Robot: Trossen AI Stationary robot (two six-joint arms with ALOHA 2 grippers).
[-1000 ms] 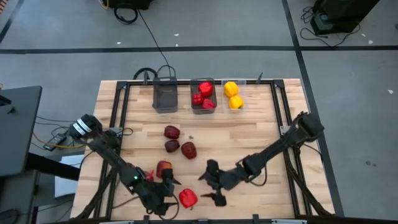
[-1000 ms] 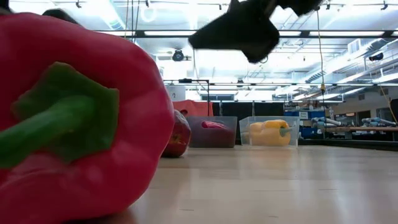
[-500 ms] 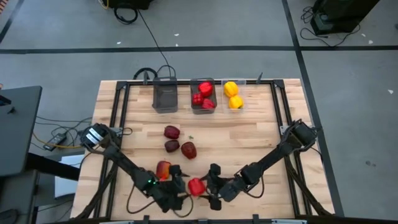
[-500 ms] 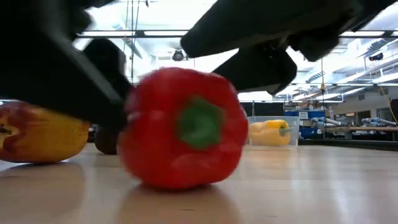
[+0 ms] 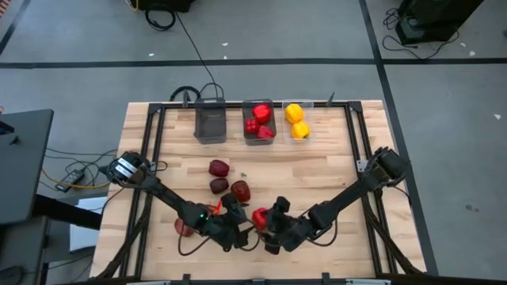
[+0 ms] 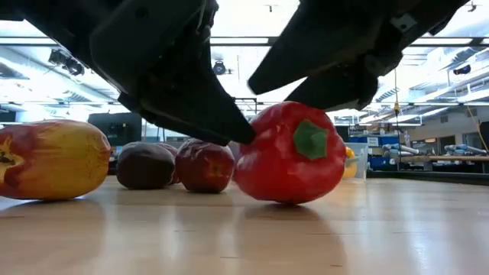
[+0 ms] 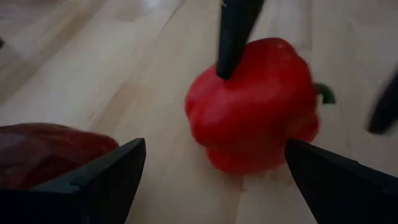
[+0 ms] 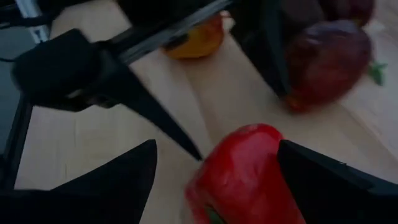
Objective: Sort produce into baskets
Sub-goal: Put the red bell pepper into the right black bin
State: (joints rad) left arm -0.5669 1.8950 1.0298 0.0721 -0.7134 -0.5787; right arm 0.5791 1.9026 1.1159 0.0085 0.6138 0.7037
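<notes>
Four apples and one glossy red bell pepper (image 5: 259, 217) lie loose; left hand (image 5: 238, 225) and right hand (image 5: 272, 229) both gape wide.

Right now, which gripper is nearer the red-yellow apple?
Left. The left gripper sits between the red-yellow apple and the red bell pepper; the right gripper is on the pepper's far side.

A black cable (image 5: 187, 38) trails across the grey floor (image 5: 71, 39).
</notes>
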